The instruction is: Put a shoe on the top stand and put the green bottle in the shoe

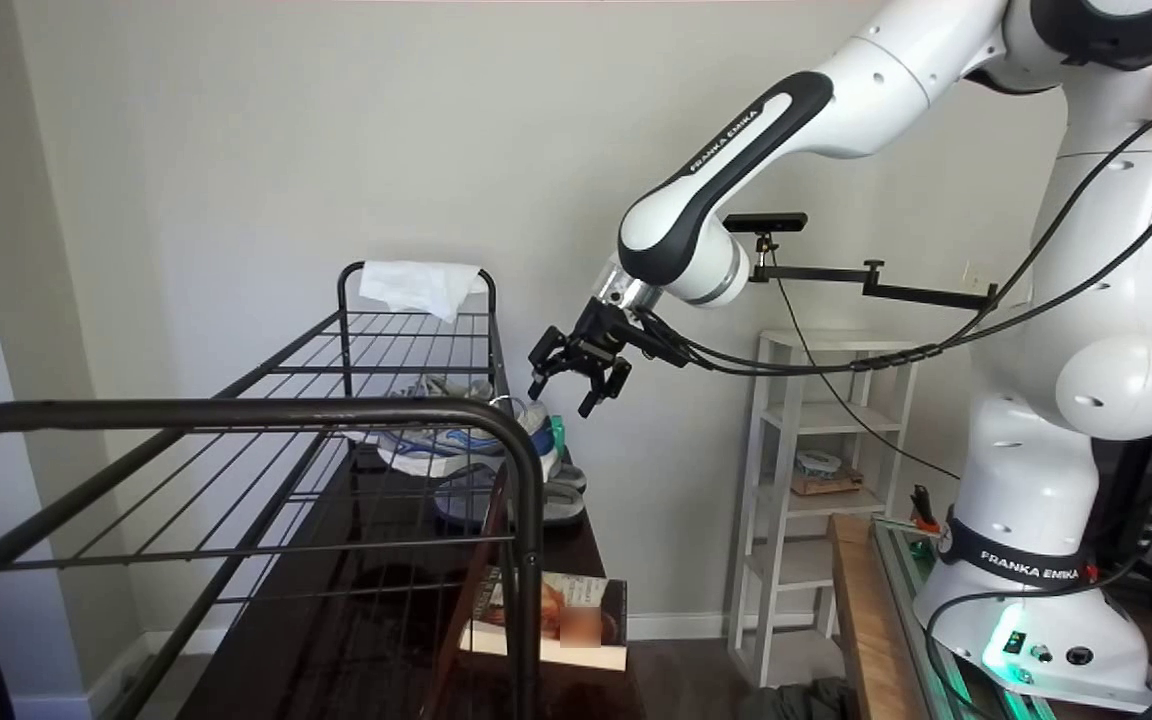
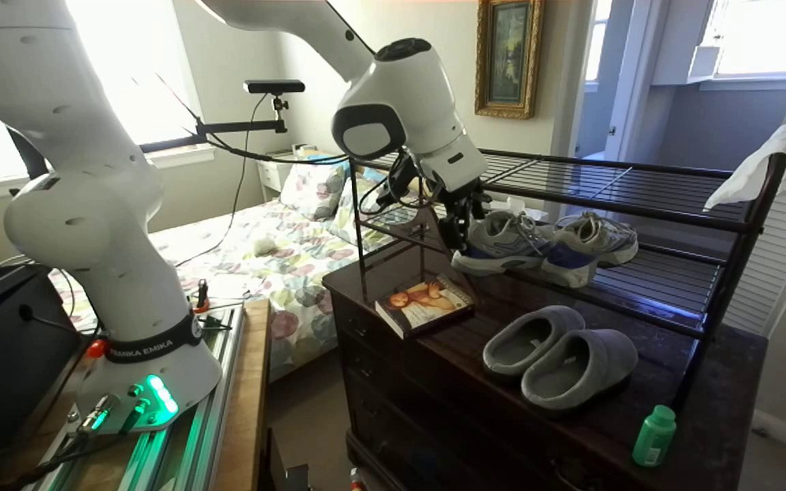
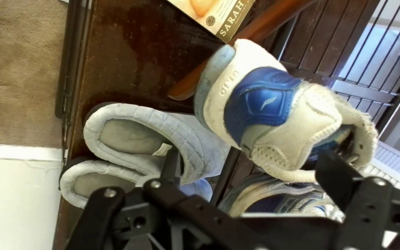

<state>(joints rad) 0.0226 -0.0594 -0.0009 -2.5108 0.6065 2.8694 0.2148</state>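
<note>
Neither placement done. Claw (image 1: 562, 400) wide, holding nothing; near sneaker (image 2: 502, 242) just ahead, mate (image 2: 591, 247) alongside, both on the lower rack tier (image 2: 638, 312). To do: one sneaker up to the top tier (image 2: 611, 204), then green bottle (image 2: 654, 436), well apart from claw on the dresser (image 2: 420, 382), into it.

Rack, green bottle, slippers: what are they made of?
Rack: probably painted metal, dark semi-gloss; slim bent tubing catches light.
Green bottle: likely plastic, satin; smooth, evenly green body.
Slippers: matte grey fabric, by the stitched quilting; fibre unclear.
</note>
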